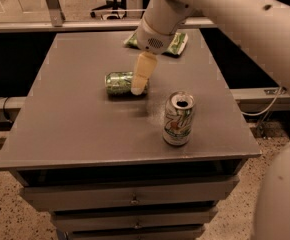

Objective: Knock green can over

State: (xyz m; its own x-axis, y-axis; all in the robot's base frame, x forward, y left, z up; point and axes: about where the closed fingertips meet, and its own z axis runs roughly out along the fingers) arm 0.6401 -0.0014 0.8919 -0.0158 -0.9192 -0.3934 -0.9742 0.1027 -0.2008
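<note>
The green can (pixel 119 83) lies on its side near the middle of the grey table (pixel 75 119), its right end hidden behind my gripper. My gripper (pixel 139 84) hangs from the white arm with its pale fingers (pixel 143 73) pointing down, tips just in front of and at the can's right end. It holds nothing that I can see.
A paler white-and-green can (pixel 178 119) stands upright and open at the front right. A green crisp bag (pixel 172 43) lies at the back edge, partly behind my arm. Drawers (pixel 133 199) run below the table front. My arm reaches in across the top right.
</note>
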